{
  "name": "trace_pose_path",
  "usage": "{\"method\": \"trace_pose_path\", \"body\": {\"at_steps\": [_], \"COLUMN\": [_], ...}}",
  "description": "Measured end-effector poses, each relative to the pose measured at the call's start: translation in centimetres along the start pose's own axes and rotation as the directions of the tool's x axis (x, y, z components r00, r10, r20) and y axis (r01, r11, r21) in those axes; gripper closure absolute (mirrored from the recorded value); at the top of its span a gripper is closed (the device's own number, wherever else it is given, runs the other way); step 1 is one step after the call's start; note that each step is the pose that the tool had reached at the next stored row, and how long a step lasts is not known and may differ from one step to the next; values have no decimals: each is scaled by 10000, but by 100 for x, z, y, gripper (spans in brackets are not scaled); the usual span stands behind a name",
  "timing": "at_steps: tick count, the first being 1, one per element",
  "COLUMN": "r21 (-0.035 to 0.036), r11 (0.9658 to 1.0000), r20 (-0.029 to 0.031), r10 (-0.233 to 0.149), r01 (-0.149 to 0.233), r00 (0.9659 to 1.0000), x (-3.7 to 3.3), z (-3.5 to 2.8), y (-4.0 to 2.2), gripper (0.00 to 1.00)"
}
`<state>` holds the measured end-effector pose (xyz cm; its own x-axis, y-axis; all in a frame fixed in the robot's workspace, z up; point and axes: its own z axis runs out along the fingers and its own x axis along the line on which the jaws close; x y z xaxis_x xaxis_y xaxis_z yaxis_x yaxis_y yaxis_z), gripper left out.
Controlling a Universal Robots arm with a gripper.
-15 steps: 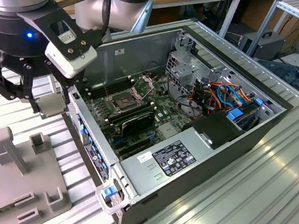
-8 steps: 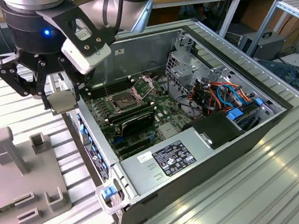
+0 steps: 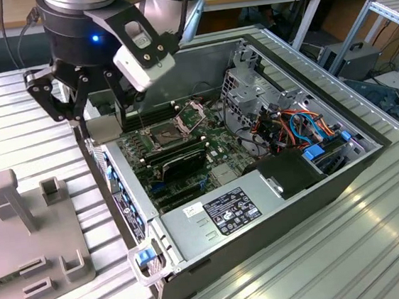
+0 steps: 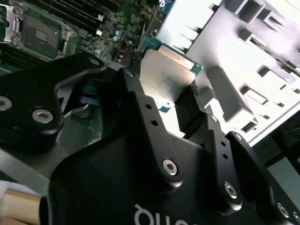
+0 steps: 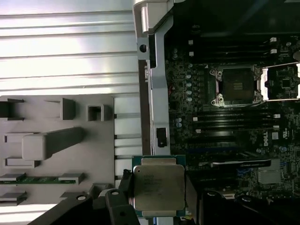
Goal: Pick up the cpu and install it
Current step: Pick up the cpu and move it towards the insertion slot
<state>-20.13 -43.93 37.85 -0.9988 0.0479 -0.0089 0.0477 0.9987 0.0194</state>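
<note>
The cpu (image 3: 102,129) is a small square chip with a silver-grey metal top, and my gripper (image 3: 102,124) is shut on its edges. It hangs over the wall of the open computer case on the exterior view's left, short of the motherboard. Both wrist views show the cpu (image 5: 158,187) (image 4: 166,77) between the black fingers (image 4: 138,101). The dark square socket (image 3: 161,133) (image 5: 236,86) (image 4: 40,33) lies bare on the motherboard, apart from the cpu. Its hinged metal frame (image 3: 194,111) (image 5: 281,83) is swung open.
A grey fixture plate (image 3: 30,239) with posts and slots lies on the exterior view's left, holding a green memory stick (image 5: 33,179). Inside the case (image 3: 277,205) are a long black card (image 3: 176,165), a power supply (image 3: 227,211), drive cages and coloured cables (image 3: 297,128).
</note>
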Motion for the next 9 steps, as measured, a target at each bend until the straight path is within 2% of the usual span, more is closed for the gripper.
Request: {"method": "trace_pose_path", "body": {"at_steps": [2,3,5,7,9], "r21": [1,1,2,1,1], "r11": [10000,10000,10000,10000,10000], "r20": [-1,-1,-1,0,-1], "r10": [1,2,-1,1,0], "r01": [-1,-2,1,-1,0], "r00": [10000,10000,10000,10000,10000], "x": [-69,-135,-223,-278,-368], "z": [1,3,4,6,7], "y": [4,7,11,14,18], "gripper": [45,45,45,45,45]}}
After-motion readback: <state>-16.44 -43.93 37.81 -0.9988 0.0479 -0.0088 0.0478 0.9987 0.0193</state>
